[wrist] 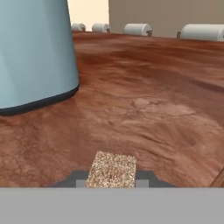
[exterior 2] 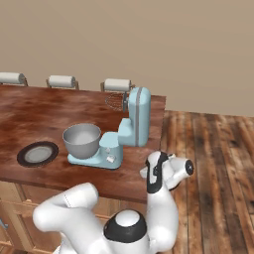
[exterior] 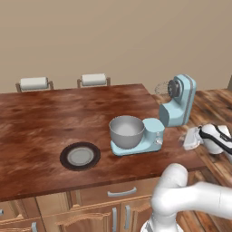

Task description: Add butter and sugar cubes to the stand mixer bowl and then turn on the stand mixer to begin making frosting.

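Note:
The light blue stand mixer (exterior: 174,108) (exterior 2: 134,119) stands on the wooden counter (exterior: 54,118) with its head tilted back and the whisk raised. The grey stand mixer bowl (exterior: 127,131) (exterior 2: 82,140) sits on its base and looks empty. My gripper (exterior: 189,138) (exterior 2: 147,171) is low at the counter's right end, just right of the mixer. In the hand view a speckled tan sugar cube (wrist: 112,169) sits between my dark fingertips (wrist: 75,177), which press against its sides on the counter top. The mixer's blue body (wrist: 35,52) rises at the left. The butter is out of view.
A flat dark plate (exterior: 80,156) (exterior 2: 38,153) with a grey centre lies left of the mixer. Chair backs (exterior: 34,84) (exterior: 94,80) line the counter's far side. The counter's right edge drops to wooden floor (exterior 2: 213,163).

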Robot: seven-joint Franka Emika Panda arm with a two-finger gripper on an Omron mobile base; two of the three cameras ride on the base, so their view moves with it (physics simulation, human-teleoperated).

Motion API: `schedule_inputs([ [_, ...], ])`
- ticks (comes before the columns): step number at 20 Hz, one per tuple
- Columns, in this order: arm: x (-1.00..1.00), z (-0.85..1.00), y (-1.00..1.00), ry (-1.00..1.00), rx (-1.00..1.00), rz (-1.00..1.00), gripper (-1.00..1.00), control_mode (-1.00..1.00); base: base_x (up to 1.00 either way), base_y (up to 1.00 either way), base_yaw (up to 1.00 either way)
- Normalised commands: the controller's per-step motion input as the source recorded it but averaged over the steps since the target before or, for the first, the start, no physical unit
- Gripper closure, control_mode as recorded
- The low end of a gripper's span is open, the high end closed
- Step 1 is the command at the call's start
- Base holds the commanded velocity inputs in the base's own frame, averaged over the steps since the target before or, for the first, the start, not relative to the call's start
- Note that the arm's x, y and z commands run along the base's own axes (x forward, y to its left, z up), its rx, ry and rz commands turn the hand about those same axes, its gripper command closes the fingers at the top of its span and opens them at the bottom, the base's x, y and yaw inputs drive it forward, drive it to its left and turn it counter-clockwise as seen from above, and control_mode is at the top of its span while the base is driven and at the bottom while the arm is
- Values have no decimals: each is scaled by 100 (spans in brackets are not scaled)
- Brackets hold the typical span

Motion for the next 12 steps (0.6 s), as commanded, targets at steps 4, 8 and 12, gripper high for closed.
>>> schedule_inputs([
  [4,-48,39,-4,-1,0,-8,100,-100,0,0,0],
  [8,-78,87,0,-9,0,-4,100,-100,0,0,0],
  [12,-97,99,6,-7,0,-2,100,-100,0,0,0],
])
